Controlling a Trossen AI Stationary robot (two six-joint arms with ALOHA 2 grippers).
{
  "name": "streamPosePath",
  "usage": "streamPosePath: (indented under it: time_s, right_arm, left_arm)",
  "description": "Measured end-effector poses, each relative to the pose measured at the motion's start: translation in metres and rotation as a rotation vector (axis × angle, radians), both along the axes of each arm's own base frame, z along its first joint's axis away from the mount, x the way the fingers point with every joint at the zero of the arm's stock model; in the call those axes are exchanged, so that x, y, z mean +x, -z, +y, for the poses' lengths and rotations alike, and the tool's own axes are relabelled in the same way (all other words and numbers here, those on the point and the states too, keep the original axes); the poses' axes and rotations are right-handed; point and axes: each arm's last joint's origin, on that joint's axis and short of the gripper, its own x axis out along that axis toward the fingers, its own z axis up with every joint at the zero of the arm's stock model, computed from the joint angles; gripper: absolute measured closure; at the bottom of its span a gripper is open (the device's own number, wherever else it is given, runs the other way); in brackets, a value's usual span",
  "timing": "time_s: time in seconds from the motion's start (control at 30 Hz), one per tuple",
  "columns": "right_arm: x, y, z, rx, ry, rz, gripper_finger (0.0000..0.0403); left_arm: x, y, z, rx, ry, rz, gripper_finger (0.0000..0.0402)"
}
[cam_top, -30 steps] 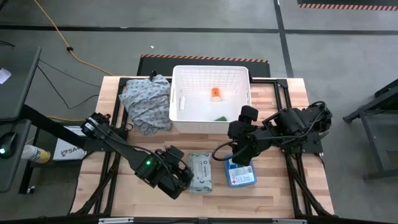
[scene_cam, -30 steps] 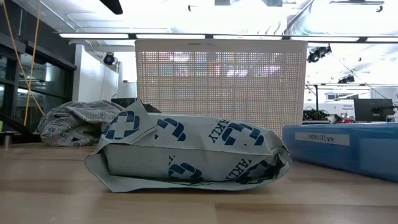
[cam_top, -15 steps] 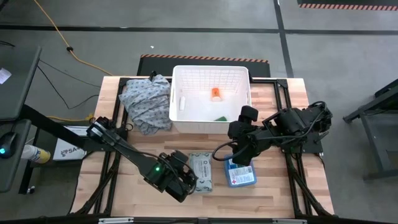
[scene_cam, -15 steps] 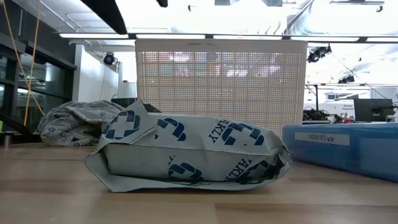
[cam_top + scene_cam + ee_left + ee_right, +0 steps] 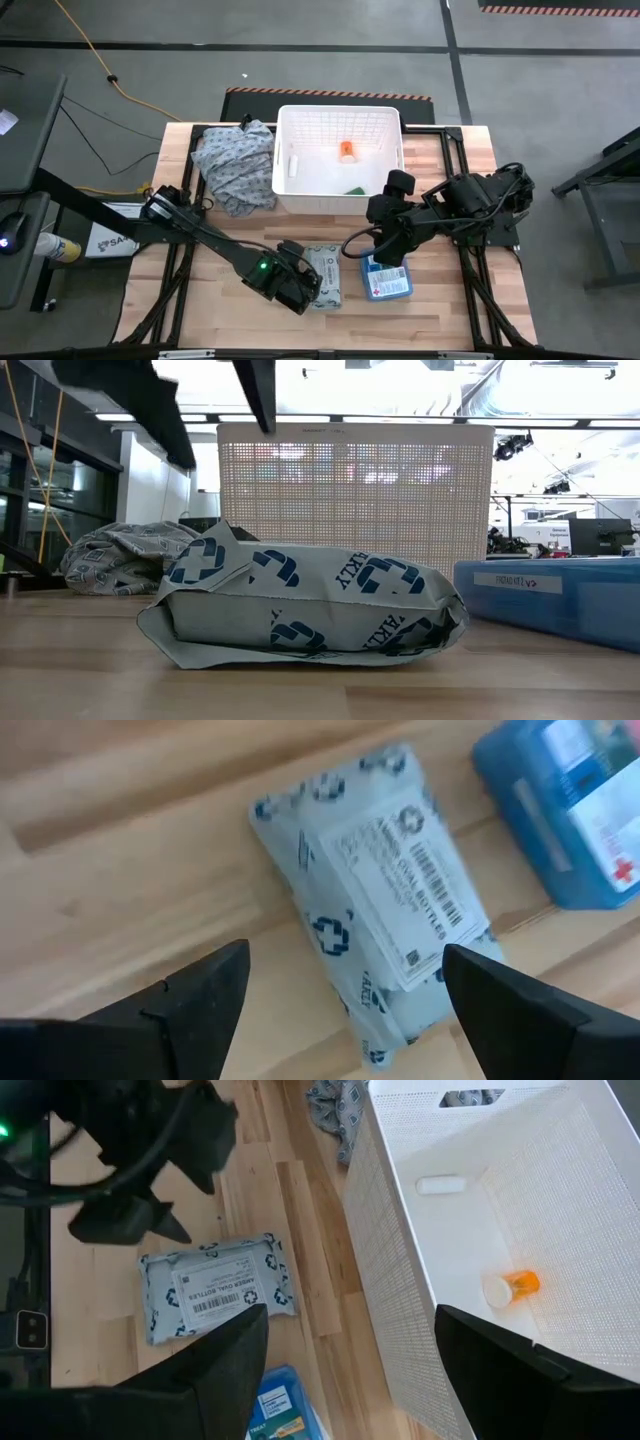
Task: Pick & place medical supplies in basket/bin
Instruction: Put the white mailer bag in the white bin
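The grey-white bottle pack [image 5: 325,275] lies flat on the table's near middle, with the blue box [image 5: 387,279] flat to its right. My left gripper [image 5: 345,1010] hangs open just above the pack's near left part, slanting down; in the low view its fingers [image 5: 262,395] stay clear above the pack [image 5: 300,605]. My right gripper [image 5: 350,1360] waits open, high over the blue box [image 5: 285,1410]. In the white basket [image 5: 285,190] lie an orange bottle [image 5: 346,151], a white tube [image 5: 294,163] and a green tube [image 5: 355,189].
A grey patterned cloth heap [image 5: 235,165] lies at the far left beside the basket. Bare wood shows left of and in front of the bottle pack. The right arm [image 5: 460,205] reaches in from the table's right side.
My left gripper has come down and toward the table's right, closing in on the bottle pack and rolling a little; its fingers have dropped into the top of the low view. It stays open. The pack, the box and my right arm have kept still.
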Motion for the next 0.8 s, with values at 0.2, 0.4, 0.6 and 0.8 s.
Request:
streamPosePath:
  time_s: [0.2, 0.4, 0.6, 0.8]
  right_arm:
    - [0.0, 0.0, 0.0, -0.006, -0.009, 0.003, 0.0126]
    - [0.0, 0.0, 0.0, -0.016, -0.021, 0.006, 0.0126]
    - [0.0, 0.0, 0.0, -0.016, -0.021, 0.007, 0.0126]
    - [0.0, 0.0, 0.0, -0.03, -0.037, 0.011, 0.0126]
  left_arm:
    - [0.008, 0.02, 0.008, -0.058, -0.014, -0.021, 0.0039]
    - [0.012, 0.032, 0.017, -0.086, -0.032, -0.017, 0.0039]
    - [0.013, 0.038, 0.024, -0.102, -0.048, 0.003, 0.0039]
    - [0.012, 0.05, 0.028, -0.131, -0.053, 0.013, 0.0039]
